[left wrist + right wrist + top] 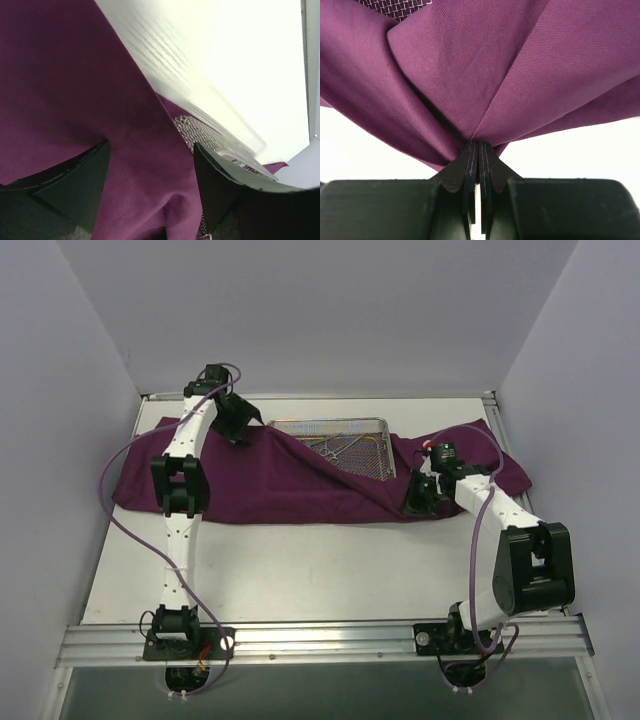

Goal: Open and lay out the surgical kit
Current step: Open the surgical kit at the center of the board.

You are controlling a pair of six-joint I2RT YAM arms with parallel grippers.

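The dark purple cloth wrap point(260, 480) lies spread across the table, covering the front half of the silver wire-mesh tray point(330, 422). Several thin silver ring-handled forceps point(350, 450) lie in the tray's uncovered part. My left gripper point(240, 430) is at the tray's back left corner, open, with a fold of cloth point(60, 90) between its fingers point(85, 185) and tray mesh point(200, 131) beside it. My right gripper point(418, 502) is at the cloth's front right and shut on a pinched fold of the cloth point(470, 65), as the right wrist view point(479, 145) shows.
The white table point(320, 570) is enclosed by pale walls on the left, back and right. An aluminium rail point(320, 640) runs along the near edge with both arm bases on it. A purple cable point(115, 500) loops beside the left arm.
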